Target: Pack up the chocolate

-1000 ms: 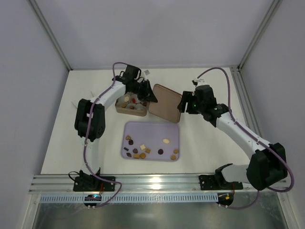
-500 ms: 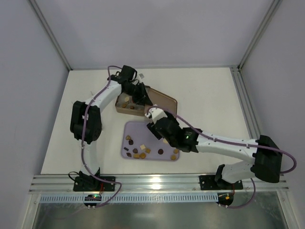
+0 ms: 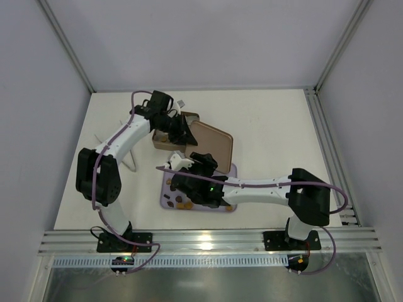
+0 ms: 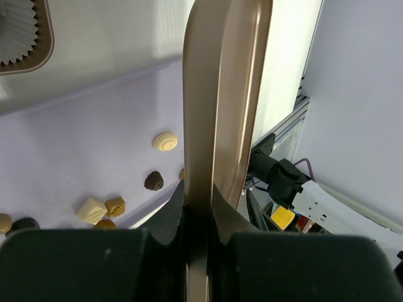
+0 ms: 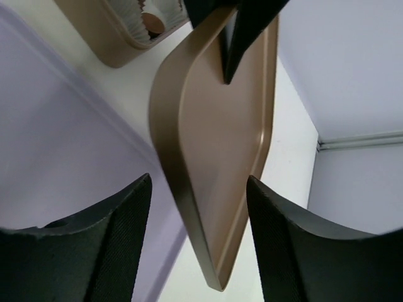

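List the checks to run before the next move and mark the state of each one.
1. Left hand clamped on the golden-brown metal lid: ok.
2. Right hand open: ok, fingers apart.
3. Right hand placed around the lid: cannot tell; the lid's edge shows between its fingers, but depth is unclear.
4. Brown tin with pleated paper cups uncovered: ok.
5. Assorted small chocolates packed: not ok, several lie loose on the lavender tray.
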